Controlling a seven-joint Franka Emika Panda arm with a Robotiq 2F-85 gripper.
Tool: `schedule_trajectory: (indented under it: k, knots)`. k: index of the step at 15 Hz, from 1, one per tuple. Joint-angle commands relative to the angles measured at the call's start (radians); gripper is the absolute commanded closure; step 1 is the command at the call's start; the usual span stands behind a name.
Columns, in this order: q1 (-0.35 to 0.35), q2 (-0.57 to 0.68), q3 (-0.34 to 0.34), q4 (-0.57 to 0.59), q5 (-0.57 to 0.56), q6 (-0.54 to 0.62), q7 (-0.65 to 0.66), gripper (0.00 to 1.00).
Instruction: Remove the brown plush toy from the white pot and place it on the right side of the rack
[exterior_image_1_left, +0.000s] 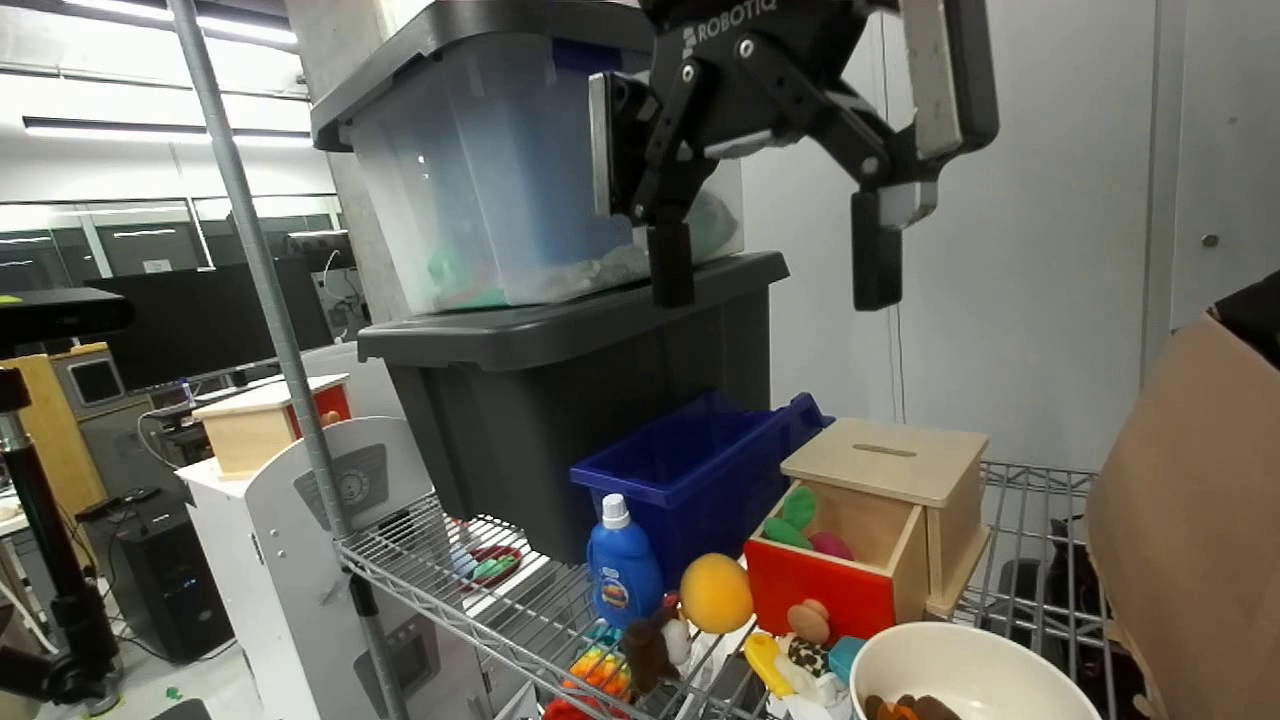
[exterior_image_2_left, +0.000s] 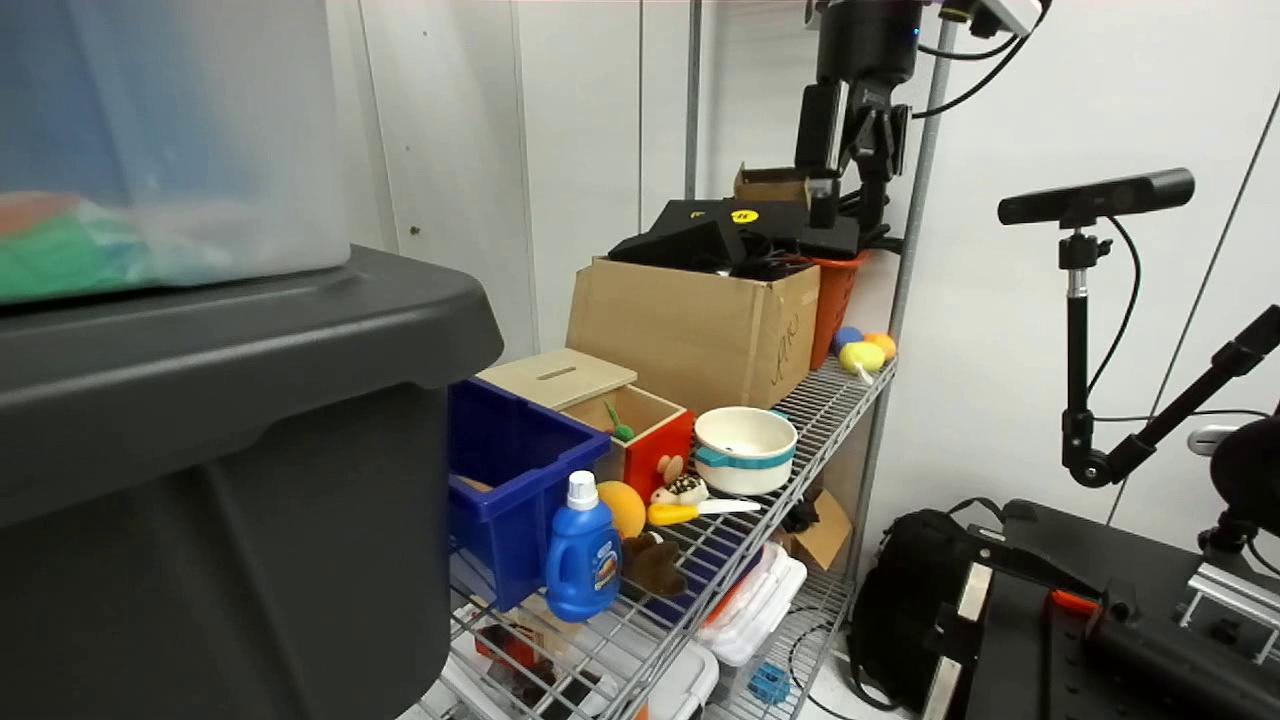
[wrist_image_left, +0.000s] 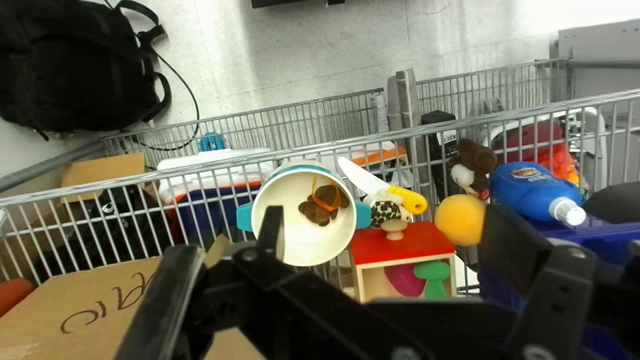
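The brown plush toy (wrist_image_left: 317, 214) lay inside the white pot (wrist_image_left: 300, 250), off to one part of its floor, with what looked like an orange ribbon (wrist_image_left: 326, 205) across its body. The pot itself stood upright on the wire rack (exterior_image_2_left: 838, 398), mouth uppermost. Well above it hung the Robotiq gripper (exterior_image_1_left: 774, 285), its fingers spread wide with nothing between them, so the lift had yet to begin.

To my eye the toy was going to weigh next to nothing and squash readily; its fuzzy cloth looked grippy rather than slick, and I saw little in it to break. The best hold seemed to be across the thick of the brown body, deep enough to catch it on both sides. (The ribbon looked a tempting handle, but a thin loop could slip or stretch, and I would not have trusted it alone.) A gentle squeeze looked quite enough. The harder part, I reckoned, was the pot: smooth-rimmed and probably not heavy, it might have skidded if a finger knocked its wall, so a straight descent between the teal handles (wrist_image_left: 364, 215) seemed wise.
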Motion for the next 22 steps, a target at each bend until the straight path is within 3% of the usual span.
schedule_trajectory:
  k: [1, 10, 22]
  knots:
    - [-0.009, 0.076, -0.001, 0.132, -0.012, -0.082, -0.029, 0.0]
    - [-0.002, 0.25, 0.032, 0.285, -0.009, -0.101, -0.064, 0.0]
    - [-0.029, 0.348, 0.042, 0.263, -0.051, -0.056, -0.095, 0.0]
